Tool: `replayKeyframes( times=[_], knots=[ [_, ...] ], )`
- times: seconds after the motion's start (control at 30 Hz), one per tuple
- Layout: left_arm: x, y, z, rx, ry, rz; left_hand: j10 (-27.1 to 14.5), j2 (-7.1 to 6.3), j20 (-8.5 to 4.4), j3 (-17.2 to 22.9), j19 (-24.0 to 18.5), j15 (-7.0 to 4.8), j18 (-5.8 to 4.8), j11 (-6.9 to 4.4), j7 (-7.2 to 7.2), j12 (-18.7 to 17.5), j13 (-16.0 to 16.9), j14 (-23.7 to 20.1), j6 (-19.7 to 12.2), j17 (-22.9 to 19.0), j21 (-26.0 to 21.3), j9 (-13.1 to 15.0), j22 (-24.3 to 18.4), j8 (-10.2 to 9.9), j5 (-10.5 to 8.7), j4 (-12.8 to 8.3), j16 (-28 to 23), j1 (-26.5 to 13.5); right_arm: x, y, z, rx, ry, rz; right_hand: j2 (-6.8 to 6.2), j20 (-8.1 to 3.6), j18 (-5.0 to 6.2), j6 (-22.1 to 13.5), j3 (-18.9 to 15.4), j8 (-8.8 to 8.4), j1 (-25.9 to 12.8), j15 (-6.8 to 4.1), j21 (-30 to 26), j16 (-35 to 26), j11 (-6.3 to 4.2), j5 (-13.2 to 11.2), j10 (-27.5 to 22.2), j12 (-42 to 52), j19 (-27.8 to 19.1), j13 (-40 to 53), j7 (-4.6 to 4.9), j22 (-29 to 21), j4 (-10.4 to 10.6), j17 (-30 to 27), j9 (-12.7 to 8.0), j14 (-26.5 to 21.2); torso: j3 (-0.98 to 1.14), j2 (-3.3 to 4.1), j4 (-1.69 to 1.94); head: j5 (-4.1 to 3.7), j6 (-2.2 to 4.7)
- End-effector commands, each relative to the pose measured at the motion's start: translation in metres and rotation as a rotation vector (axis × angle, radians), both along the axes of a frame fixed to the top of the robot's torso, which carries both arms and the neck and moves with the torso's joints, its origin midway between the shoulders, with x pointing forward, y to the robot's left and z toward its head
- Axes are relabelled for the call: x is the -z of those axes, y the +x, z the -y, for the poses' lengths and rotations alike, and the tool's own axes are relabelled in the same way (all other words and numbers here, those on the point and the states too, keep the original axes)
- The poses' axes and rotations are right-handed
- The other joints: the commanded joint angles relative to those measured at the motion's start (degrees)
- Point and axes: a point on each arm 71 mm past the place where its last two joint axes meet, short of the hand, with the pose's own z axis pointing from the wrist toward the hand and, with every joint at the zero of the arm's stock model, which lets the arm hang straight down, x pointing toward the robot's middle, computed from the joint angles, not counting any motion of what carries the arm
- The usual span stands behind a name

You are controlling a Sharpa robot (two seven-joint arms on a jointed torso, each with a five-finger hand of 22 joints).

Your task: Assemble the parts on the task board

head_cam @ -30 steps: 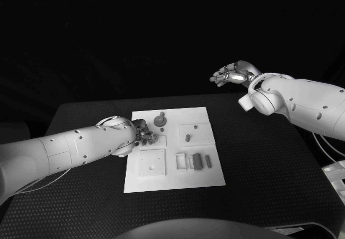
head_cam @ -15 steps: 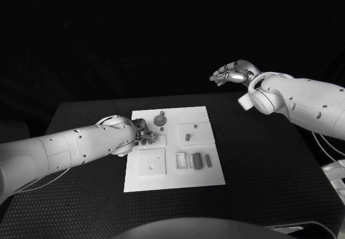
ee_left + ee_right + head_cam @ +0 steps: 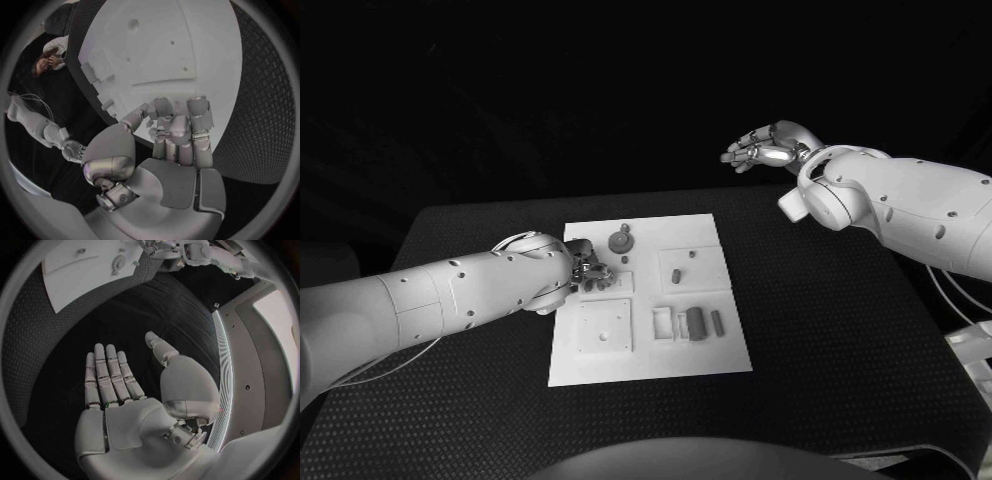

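The white task board [image 3: 651,360] lies in the middle of the black table. On it I see a round grey part with a tab [image 3: 620,241], a small peg [image 3: 675,274], two grey blocks [image 3: 694,322] beside a white frame [image 3: 661,322], and a square plate [image 3: 606,326]. My left hand [image 3: 589,268] sits at the board's left edge with its fingers [image 3: 178,131] curled down over the board [image 3: 187,45]. Whether they hold a part is hidden. My right hand [image 3: 762,150] hangs high beyond the table's far right corner, with palm flat, fingers [image 3: 106,372] spread and nothing in it.
Black textured table [image 3: 834,330] surrounds the board on all sides. My left forearm [image 3: 430,300] lies across the table's left side. The right arm [image 3: 906,205] reaches over the table's right edge.
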Motion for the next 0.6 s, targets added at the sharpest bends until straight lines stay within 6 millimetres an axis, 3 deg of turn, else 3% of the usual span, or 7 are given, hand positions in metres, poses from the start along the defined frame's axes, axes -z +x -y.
replayKeyframes(
  times=[0.03, 0.17, 0.6],
  knots=[
    [0.0025, -0.0017, 0.0018, 0.007, 0.004, -0.006, -0.37, 0.81, -1.19, 0.32, 0.21, -0.45, 1.03, 0.17, 0.16, 0.13, -0.07, -0.13, -0.45, -0.09, -0.2, -0.13, 1.06, 0.12, -0.44, -0.07, 0.09, 0.77, 0.0, -0.0005, -0.0011, -0.014, 0.004, 0.0, -0.07, -0.07, -1.16, -0.46, -0.22, 0.25, 0.35, 0.08, -0.37, -0.18, 0.14, 0.02, -0.21, 0.39, -0.49, -0.07, 3.24, 0.1, 0.23, 0.11, -0.07, -0.49, -0.02, 0.0, 0.01, -0.05, 0.06],
    [0.0023, -0.0016, 0.0023, 0.009, 0.004, -0.002, -0.39, 2.82, -1.15, 0.8, 0.17, -0.41, 1.0, 0.18, 0.2, 0.21, -0.08, -0.12, -0.47, -0.1, -0.15, -0.11, 1.13, 0.2, -0.3, -1.14, 0.15, 2.15, 0.0, -0.0005, -0.0009, -0.013, 0.003, 0.0, -0.07, -0.08, -1.16, -0.46, -0.22, 0.25, 0.34, 0.09, -0.38, -0.19, 0.14, 0.02, -0.21, 0.39, -0.49, -0.09, 3.24, 0.11, 0.24, 0.12, -0.08, -0.49, -0.01, 0.01, 0.01, -0.05, 0.05],
    [0.0016, -0.0011, 0.0036, 0.013, -0.003, 0.011, -0.37, 3.23, -1.09, 0.85, 0.15, -0.38, 0.95, 0.23, 0.19, 0.27, -0.11, -0.12, -0.4, -0.12, -0.09, -0.1, 1.15, 0.3, -0.26, -2.15, 0.2, 3.08, 0.0001, -0.0003, -0.0019, -0.015, 0.004, -0.001, -0.05, -0.07, -1.17, -0.45, -0.24, 0.27, 0.27, 0.09, -0.43, -0.24, 0.14, 0.02, -0.21, 0.43, -0.5, -0.14, 3.24, 0.17, 0.36, 0.18, -0.1, -0.51, -0.05, 0.0, 0.01, -0.11, 0.02]
  ],
)
